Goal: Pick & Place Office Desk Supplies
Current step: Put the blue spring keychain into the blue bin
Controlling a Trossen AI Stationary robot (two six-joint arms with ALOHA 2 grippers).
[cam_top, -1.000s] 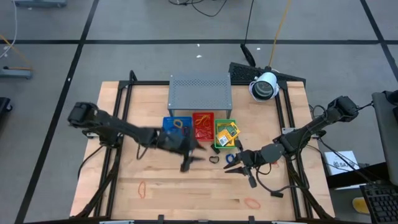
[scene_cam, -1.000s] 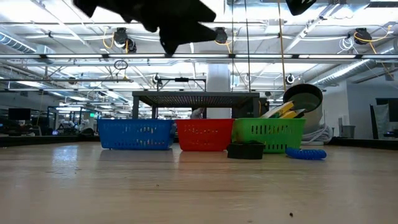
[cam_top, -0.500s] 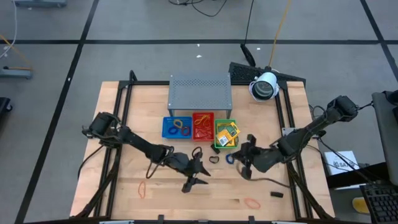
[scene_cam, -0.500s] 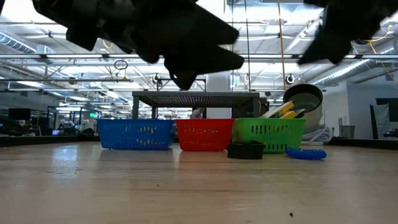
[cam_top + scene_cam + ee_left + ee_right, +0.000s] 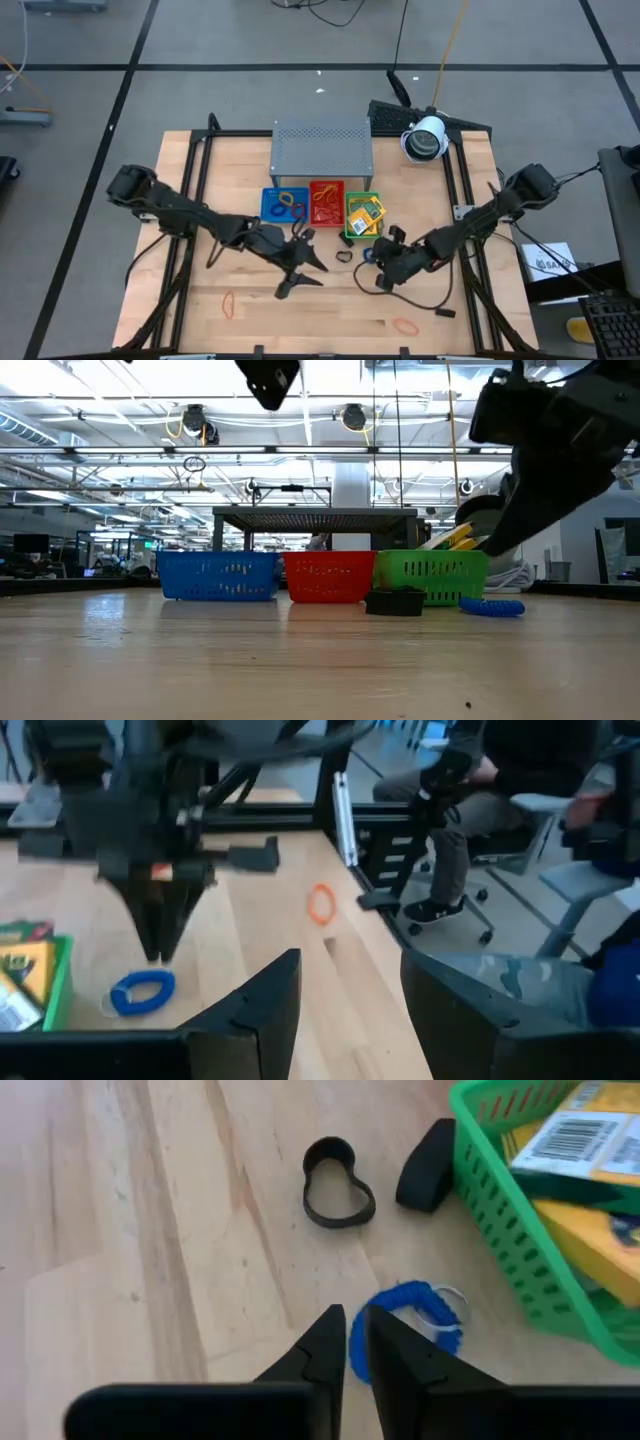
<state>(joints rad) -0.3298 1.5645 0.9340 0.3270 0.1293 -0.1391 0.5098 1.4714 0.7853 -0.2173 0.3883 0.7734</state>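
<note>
Right gripper [image 5: 348, 1342] has dropped, nearly closed, over blue coil [image 5: 415, 1320] — left gripper [image 5: 345, 995] wide.

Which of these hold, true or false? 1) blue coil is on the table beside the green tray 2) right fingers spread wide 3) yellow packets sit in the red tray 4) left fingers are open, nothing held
1) True: the blue coil lies on the table beside the green tray.
2) False: the right gripper has its fingers nearly shut.
3) False: the yellow packets sit in the green tray.
4) True: the left gripper holds nothing.
</note>
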